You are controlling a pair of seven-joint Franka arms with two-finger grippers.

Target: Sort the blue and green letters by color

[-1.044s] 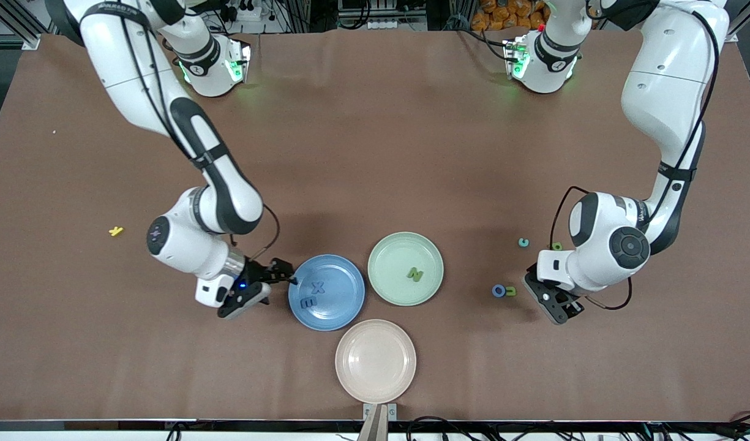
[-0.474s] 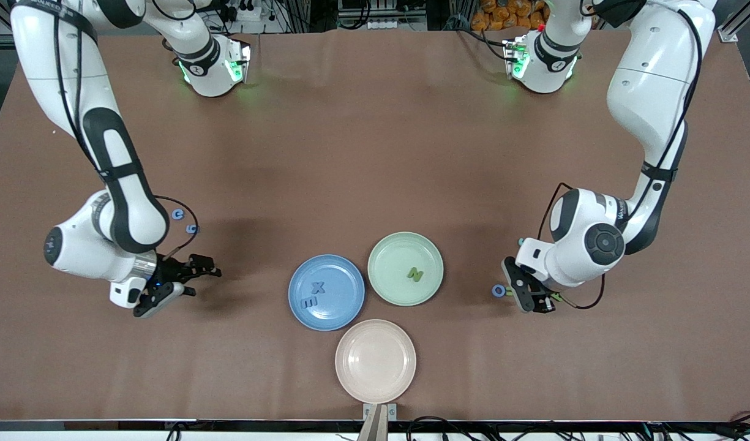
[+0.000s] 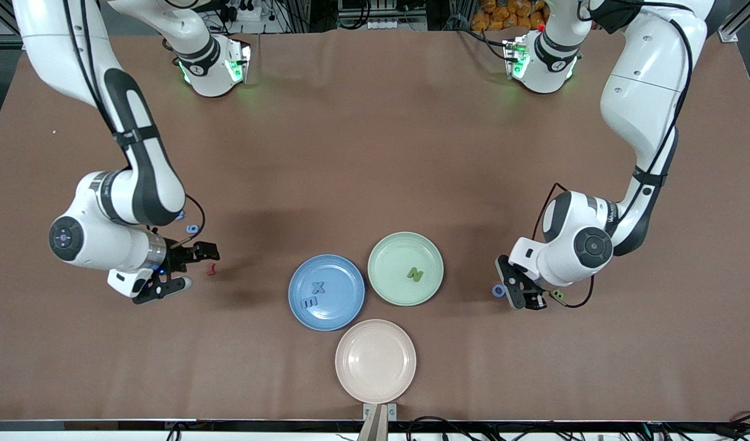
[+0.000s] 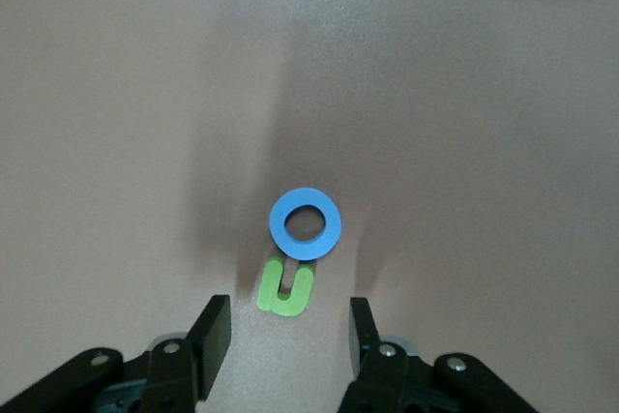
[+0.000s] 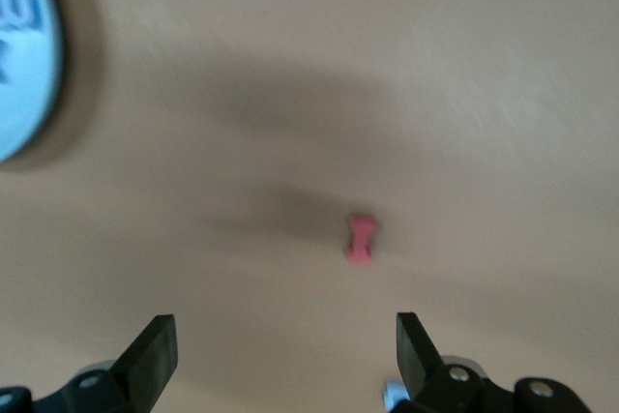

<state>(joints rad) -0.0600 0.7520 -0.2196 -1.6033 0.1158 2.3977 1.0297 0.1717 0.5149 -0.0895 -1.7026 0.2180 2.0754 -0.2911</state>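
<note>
The left gripper (image 4: 285,336) hangs low over the green U (image 4: 286,287), jaws partly open on either side of it, gripping nothing. The blue O (image 4: 305,223) touches the U. The right gripper (image 3: 180,267) is wide open and empty beside the red piece (image 3: 211,269). X (image 3: 318,286) and E (image 3: 310,302) lie in the blue plate (image 3: 344,272), N (image 3: 416,274) in the green plate (image 3: 387,251). A blue 6 (image 3: 193,229) lies on the counter (image 3: 375,153) near the right arm.

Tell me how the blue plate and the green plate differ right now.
The blue plate holds two blue letters, X and E; the green plate holds one green letter, N. The blue plate lies nearer the front camera and toward the right arm's end; the green plate lies farther back. Both are round, about the same size, and sit side by side.
</note>
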